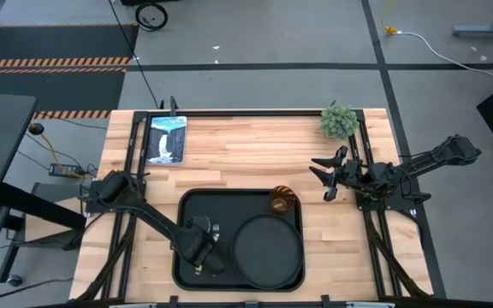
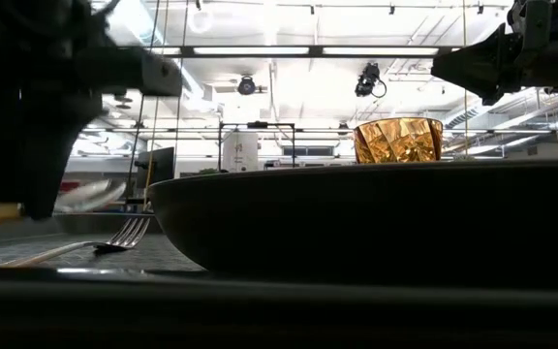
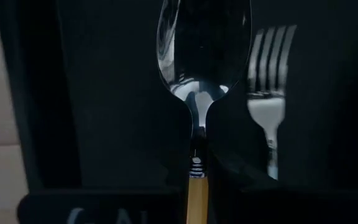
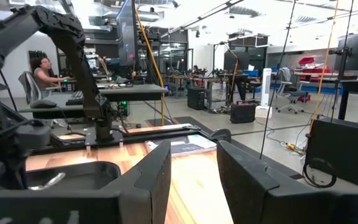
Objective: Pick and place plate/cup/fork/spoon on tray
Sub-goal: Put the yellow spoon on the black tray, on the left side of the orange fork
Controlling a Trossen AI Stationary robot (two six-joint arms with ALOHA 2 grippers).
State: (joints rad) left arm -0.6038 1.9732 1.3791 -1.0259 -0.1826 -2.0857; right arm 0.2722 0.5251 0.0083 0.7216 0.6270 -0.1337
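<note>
a top-down picture of a wooden table with a large black tray in the lower middle of the frame. on the tray sit a round black plate at its right side and an amber glass cup at its upper right corner, just beside the plate's rim.

the left hand is low over the tray's left part, left of the plate. its wrist camera shows it closed on the orange handle of the spoon, with the shiny bowl pointing forward over the tray floor. the fork lies on the tray just beside the spoon, roughly parallel to it; the table-level picture shows its tines resting on the tray. whether the spoon already touches the tray is hard to tell.

the right hand hangs above bare table at the right of the frame, well apart from the tray, fingers spread and empty. a small green plant and a magazine sit along the upper edge.

the spoon looks light, stiff and smooth, likely to twist if pinched loosely; the handle is the sensible hold, and release should be low.
</note>
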